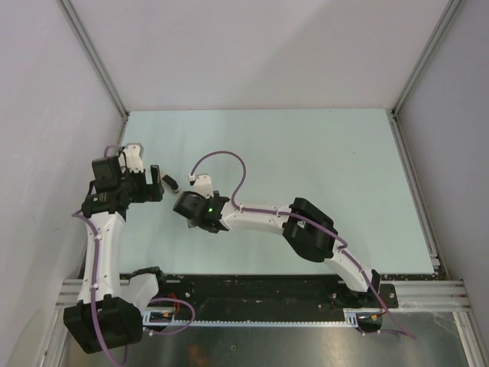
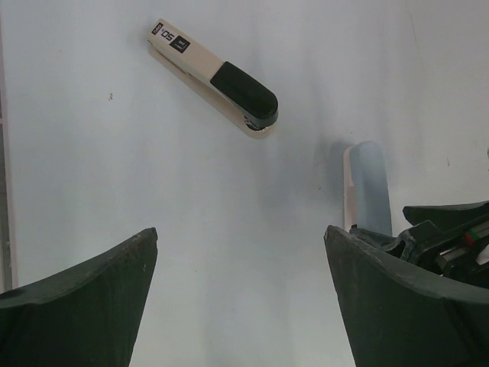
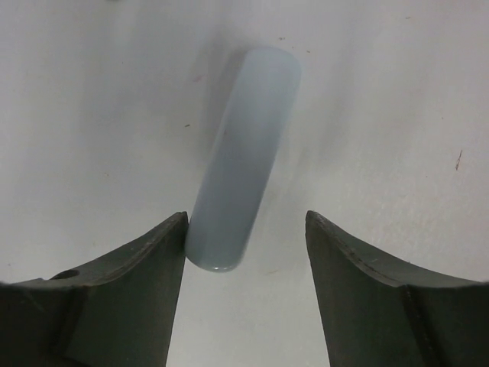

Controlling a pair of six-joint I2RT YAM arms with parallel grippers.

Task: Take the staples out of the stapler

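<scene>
Over the counter (image 1: 321, 168), your left tool (image 2: 238, 233) hangs with its fingers wide apart and nothing between them. The stapler (image 2: 214, 76) lies flat ahead of it, off to its left. Your right tool (image 3: 246, 218) stands apart astride a pale blue piece (image 3: 244, 145), not clamped on it.

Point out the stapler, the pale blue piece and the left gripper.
stapler (image 2: 212, 79): left wrist view, its middle, where cream body meets black cap.
pale blue piece (image 3: 243, 153): right wrist view, middle of its top face.
left gripper (image 2: 241, 233): left wrist view, the gap midway between its fingertips.
</scene>
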